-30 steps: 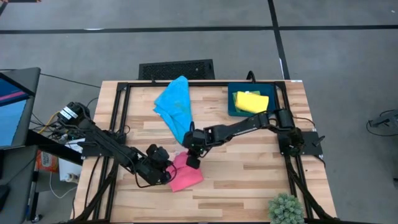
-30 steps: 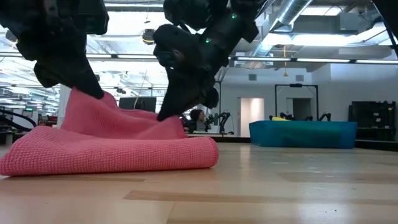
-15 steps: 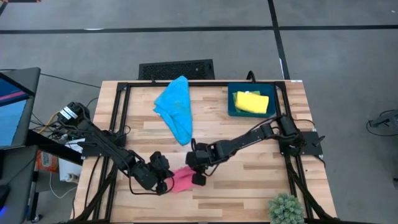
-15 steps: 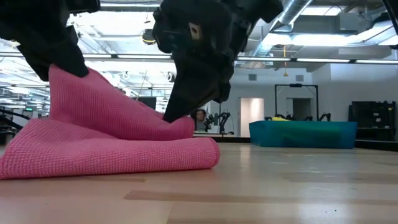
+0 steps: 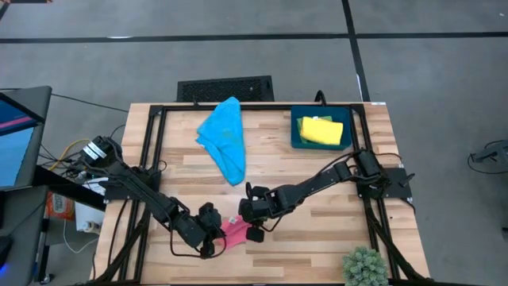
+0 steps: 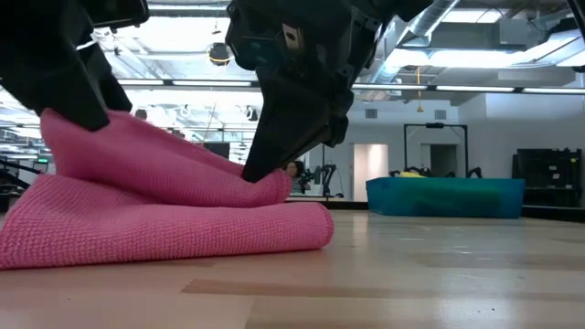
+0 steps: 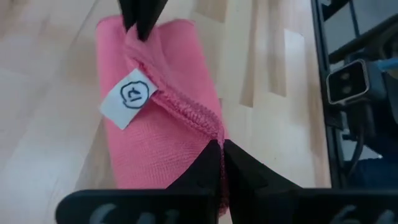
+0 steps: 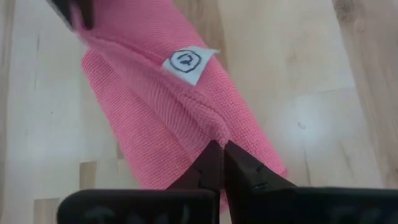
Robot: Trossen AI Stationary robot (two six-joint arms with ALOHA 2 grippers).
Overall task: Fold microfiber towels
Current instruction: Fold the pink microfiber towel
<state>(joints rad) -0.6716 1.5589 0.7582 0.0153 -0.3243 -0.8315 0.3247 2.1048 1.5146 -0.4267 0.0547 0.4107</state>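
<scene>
Pink towel (image 6: 155,215) mostly hidden from above; left claw (image 7: 221,152), right claw (image 8: 221,149) pinching its edge.

In the high view a folded towel (image 5: 235,230) lies on the table (image 5: 317,230) in the lower middle of the frame, between the left gripper (image 5: 213,236) on its left and the right gripper (image 5: 249,225) on its right. A second, crumpled towel (image 5: 223,137) lies above it, near the table's upper edge. A tray (image 5: 295,135) sits at the upper right, with a third towel (image 5: 321,129) in it. A plant (image 5: 365,267) stands at the table's lower right corner.
</scene>
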